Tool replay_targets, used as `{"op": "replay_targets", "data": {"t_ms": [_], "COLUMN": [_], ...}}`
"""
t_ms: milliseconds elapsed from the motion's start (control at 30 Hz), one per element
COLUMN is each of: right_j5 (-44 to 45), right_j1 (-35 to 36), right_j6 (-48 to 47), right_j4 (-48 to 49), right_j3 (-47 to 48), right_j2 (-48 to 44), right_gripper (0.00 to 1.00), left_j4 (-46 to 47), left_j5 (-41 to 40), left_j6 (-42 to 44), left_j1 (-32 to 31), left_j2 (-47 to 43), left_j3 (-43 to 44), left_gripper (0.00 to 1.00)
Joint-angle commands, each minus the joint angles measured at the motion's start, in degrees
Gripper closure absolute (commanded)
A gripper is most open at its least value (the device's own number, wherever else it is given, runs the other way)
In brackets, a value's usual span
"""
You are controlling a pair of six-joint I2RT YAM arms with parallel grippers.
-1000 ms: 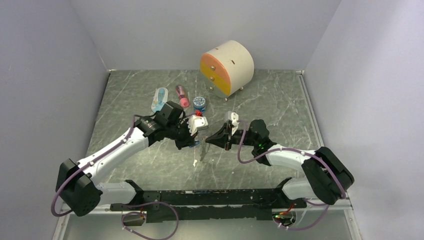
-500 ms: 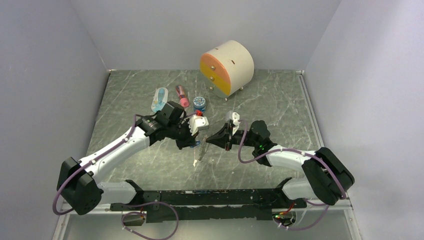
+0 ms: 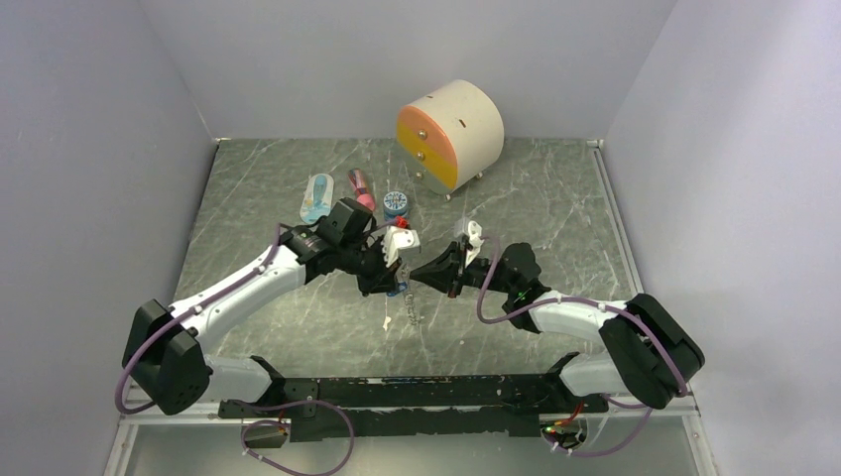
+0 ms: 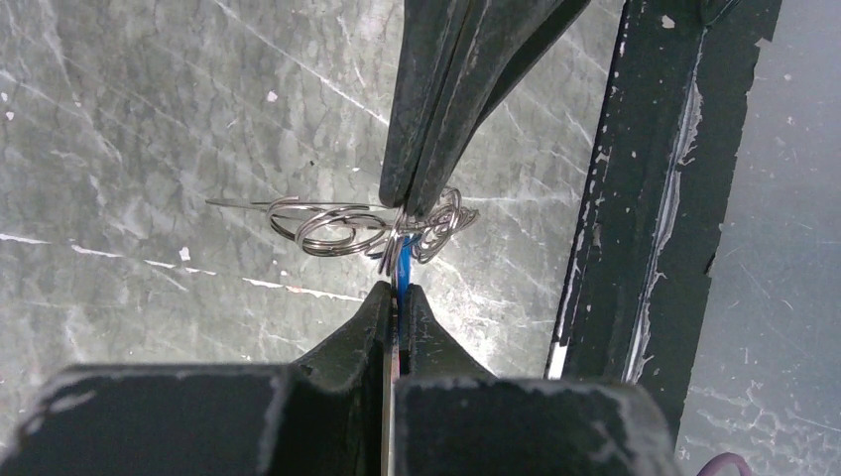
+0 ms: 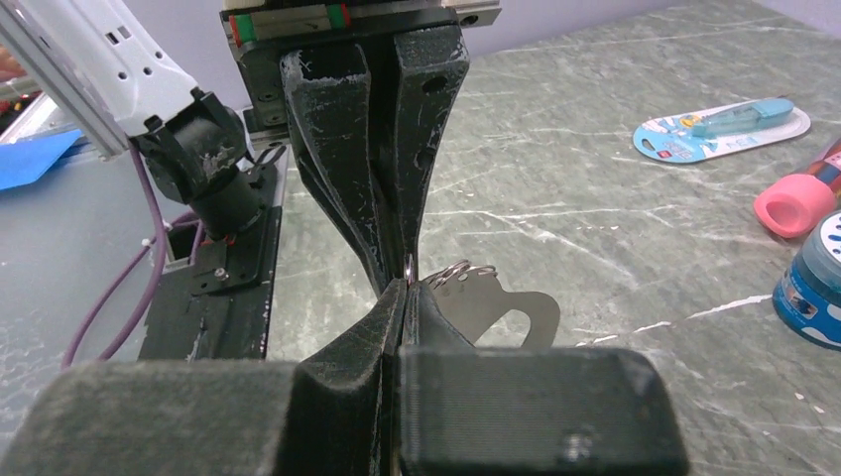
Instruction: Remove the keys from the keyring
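Note:
My two grippers meet tip to tip above the table's middle. My left gripper (image 3: 398, 281) (image 4: 399, 290) is shut on the blue key (image 4: 401, 268), whose tag shows edge-on between its jaws. My right gripper (image 3: 418, 277) (image 5: 405, 288) is shut on the keyring (image 4: 342, 226), a tangle of silvery wire loops. A flat silvery metal piece (image 5: 501, 309) hangs from small rings (image 5: 462, 270) beside my right jaws. A beaded chain (image 3: 411, 313) hangs from the bundle towards the table. The green key is hidden.
A round cream drawer unit (image 3: 451, 132) with an orange and yellow front stands at the back. A blue tin (image 3: 397, 203), a pink tube (image 3: 360, 188) and a pale blue oval pack (image 3: 317, 196) lie behind my left arm. A black rail (image 3: 397, 395) runs along the near edge.
My left arm has reached a little further right and forward with the key. The bundle and hanging chain have shifted right with it. My right gripper has barely moved.

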Motion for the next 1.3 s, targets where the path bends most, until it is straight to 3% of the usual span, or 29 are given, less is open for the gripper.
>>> {"op": "replay_targets", "data": {"t_ms": [0,433,733,1267], "right_j5": [0.59,-2.48,-1.40,-2.40], "right_j1": [-0.39,-0.40,-0.40,-0.65], "right_j6": [2.29,7.14,4.79,0.31], "right_j4": [9.08,14.89,11.97,4.81], "right_j3": [0.29,0.93,0.47,1.65], "right_j2": [-0.64,2.68,2.82,1.70], "right_gripper": [1.00,1.00,1.00,1.00], "left_j4": [0.13,4.58,6.97,6.45], "left_j5": [2.75,0.04,-6.22,-13.01], "left_j6": [-1.05,-3.78,-3.60,-2.37], "left_j1": [-0.73,-0.86,-0.75,-0.81], "left_j2": [1.28,-0.67,-7.06,-10.38], "left_j3": [1.83,0.65,-1.93,-2.86], "left_gripper": [0.97,0.97,0.97,0.97]}}
